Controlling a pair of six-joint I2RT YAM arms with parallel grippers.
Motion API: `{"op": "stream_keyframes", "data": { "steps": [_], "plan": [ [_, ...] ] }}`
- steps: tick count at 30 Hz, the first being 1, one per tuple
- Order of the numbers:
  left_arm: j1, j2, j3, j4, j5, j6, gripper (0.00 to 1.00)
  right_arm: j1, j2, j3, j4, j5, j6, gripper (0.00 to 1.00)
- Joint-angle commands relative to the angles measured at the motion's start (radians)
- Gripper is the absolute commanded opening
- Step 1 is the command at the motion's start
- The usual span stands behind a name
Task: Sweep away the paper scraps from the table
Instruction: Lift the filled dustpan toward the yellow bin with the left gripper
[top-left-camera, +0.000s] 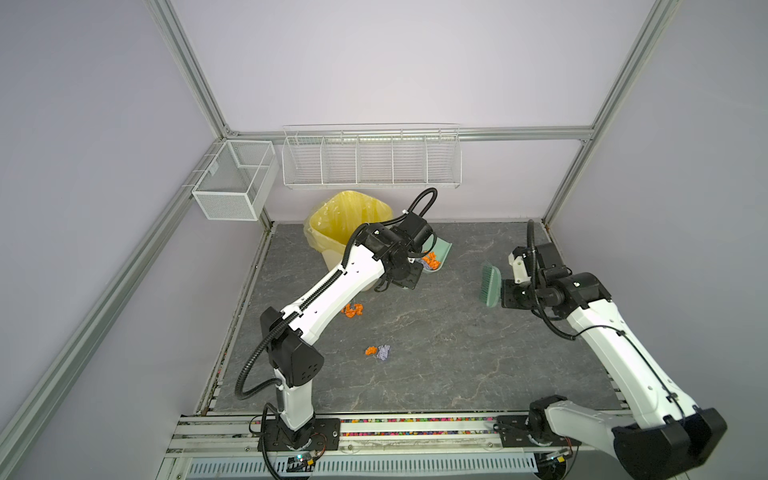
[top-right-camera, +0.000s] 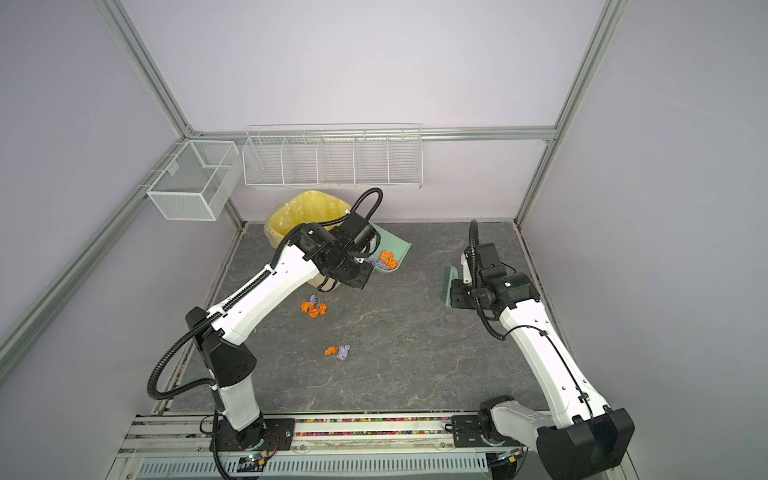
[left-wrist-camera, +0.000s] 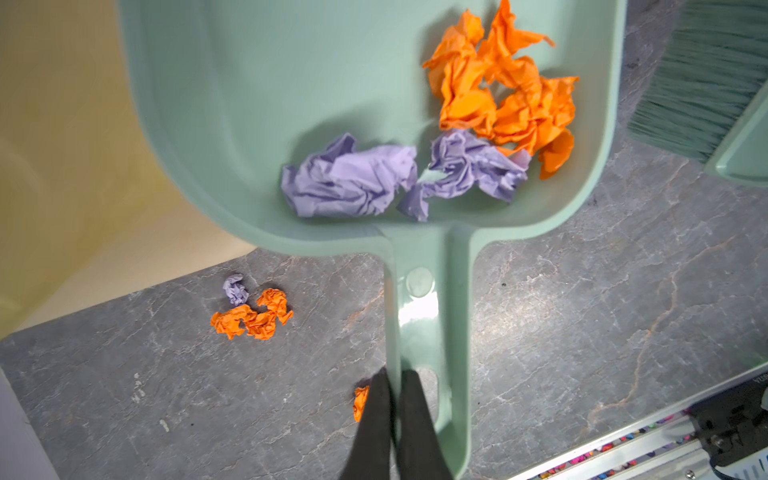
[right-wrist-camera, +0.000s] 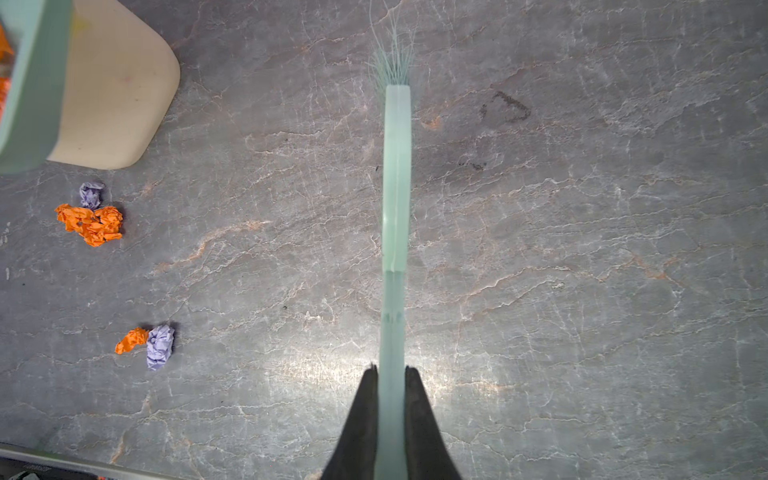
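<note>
My left gripper (left-wrist-camera: 395, 374) is shut on the handle of a mint-green dustpan (left-wrist-camera: 291, 83), held in the air beside the bin. Orange and lavender paper scraps (left-wrist-camera: 478, 137) lie in the pan, also visible in both top views (top-left-camera: 431, 261) (top-right-camera: 388, 259). Two small groups of paper scraps remain on the table (top-left-camera: 457, 353): one near the bin (top-left-camera: 353, 309) (right-wrist-camera: 91, 222), and one nearer the front (top-left-camera: 377, 351) (right-wrist-camera: 149, 343). My right gripper (right-wrist-camera: 391, 368) is shut on the handle of a mint-green brush (right-wrist-camera: 397, 187), held above the table's right side (top-left-camera: 490, 286).
A cream bin with a yellow liner (top-left-camera: 349, 216) stands at the back left of the table, right beside the dustpan. Two white wire baskets (top-left-camera: 370, 158) (top-left-camera: 235, 183) hang on the frame, one at the back and one on the left side. An aluminium rail (top-left-camera: 415, 428) runs along the front edge.
</note>
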Motion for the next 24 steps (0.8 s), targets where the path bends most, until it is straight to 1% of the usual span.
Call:
{"op": "stream_keyframes", "data": {
  "steps": [1, 4, 10, 14, 17, 19, 24],
  "plan": [
    [0.012, 0.019, 0.085, -0.087, -0.034, 0.018, 0.0, -0.006, -0.012, -0.011, 0.048, -0.02, 0.015, 0.07],
    [0.011, 0.039, 0.157, -0.125, -0.033, 0.022, 0.0, -0.005, 0.007, -0.003, 0.054, -0.036, 0.013, 0.07],
    [0.029, 0.051, 0.21, -0.157, -0.055, 0.037, 0.0, -0.006, 0.036, -0.004, 0.071, -0.08, 0.015, 0.07],
    [0.061, 0.052, 0.243, -0.19, -0.065, 0.052, 0.0, -0.006, 0.033, -0.012, 0.082, -0.098, 0.026, 0.07],
    [0.098, 0.05, 0.277, -0.21, -0.05, 0.06, 0.0, -0.006, 0.029, -0.022, 0.098, -0.094, 0.027, 0.07],
    [0.109, 0.05, 0.305, -0.22, -0.054, 0.064, 0.0, -0.005, 0.041, -0.02, 0.1, -0.1, 0.025, 0.07],
    [0.126, 0.038, 0.321, -0.219, -0.076, 0.066, 0.0, -0.005, 0.069, -0.019, 0.11, -0.115, 0.019, 0.07]
  ]
}}
